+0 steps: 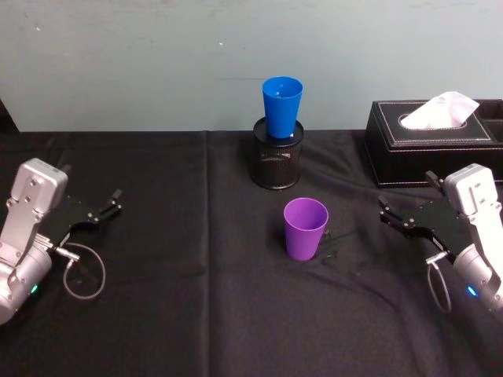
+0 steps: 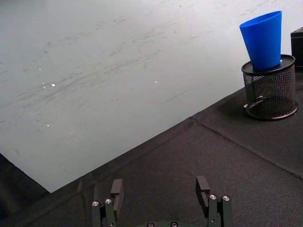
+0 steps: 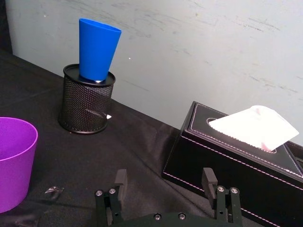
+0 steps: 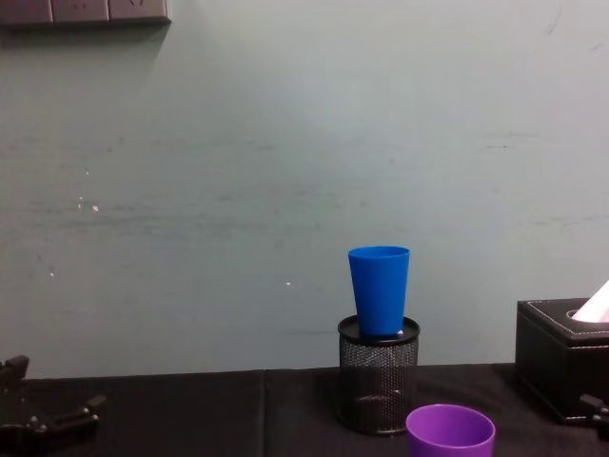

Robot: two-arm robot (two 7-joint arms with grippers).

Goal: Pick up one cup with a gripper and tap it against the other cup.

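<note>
My left gripper [image 1: 108,206] rests low at the left edge of the black-clothed counter [image 1: 196,314], my right gripper [image 1: 385,212] at the right edge just in front of the tissue box [image 1: 432,153]; both sets of jaws stand apart with nothing between them. The purple cup [image 1: 305,228] stands upright mid-counter, well apart from either gripper; the chest view cuts off its lower part. Behind it the blue cup [image 1: 281,106] sits upright on the closed top of the upturned mesh pen holder [image 1: 277,161], its base in my sight.
</note>
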